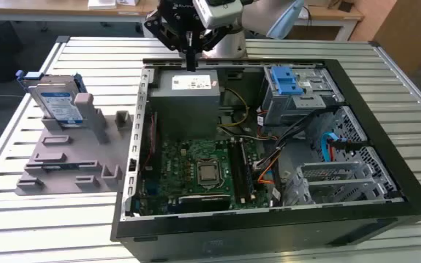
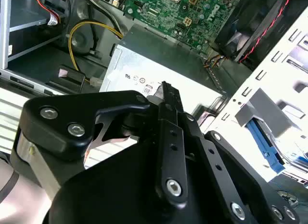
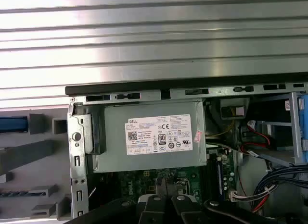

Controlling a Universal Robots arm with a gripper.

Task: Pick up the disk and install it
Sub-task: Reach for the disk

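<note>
The arm reaches in from the far side of the slatted metal table (image 1: 50, 230) with its wrist turned straight down. The pincer (image 1: 191, 64) hangs above the far edge of the open computer case (image 1: 269, 224), directly over the grey power supply (image 1: 188, 96). It does not touch the power supply. The fingers (image 2: 166, 96) are clenched together and grasp nothing. In both wrist views the power supply's white sticker lies just beyond the fingertips, with the green circuit board (image 1: 195, 164) next to it. The disk (image 1: 55, 104) stands on edge in a grey moulded holder (image 1: 64, 164) on the table at the exterior view's left, outside the case and well apart from the pincer. The silver drive cage (image 1: 306, 96) with its blue latch sits inside the case, towards the exterior view's right.
</note>
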